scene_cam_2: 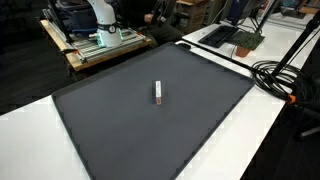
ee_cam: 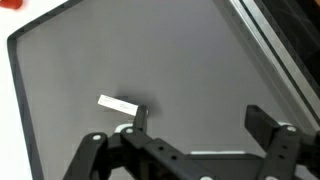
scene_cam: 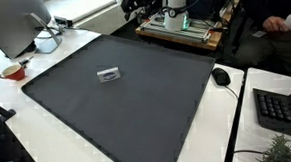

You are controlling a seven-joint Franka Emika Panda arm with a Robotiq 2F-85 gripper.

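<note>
A small white box stands on its narrow edge near the middle of a dark grey mat [scene_cam: 138,121]. It shows in both exterior views [scene_cam_2: 157,92], with a reddish end in one of them. In the wrist view my gripper [ee_cam: 200,120] is open and empty, high above the mat [ee_cam: 200,60]. The white object [ee_cam: 117,104] lies just beyond my left finger, apart from it. The arm's white base [scene_cam_2: 100,18] stands on a wooden platform beyond the mat's far edge.
The mat lies on a white table. A black mouse [scene_cam: 220,77] and keyboard [scene_cam: 282,109] lie to one side. A monitor [scene_cam: 12,23] and red mug [scene_cam: 13,70] stand at a corner. Black cables [scene_cam_2: 285,75] run along another edge.
</note>
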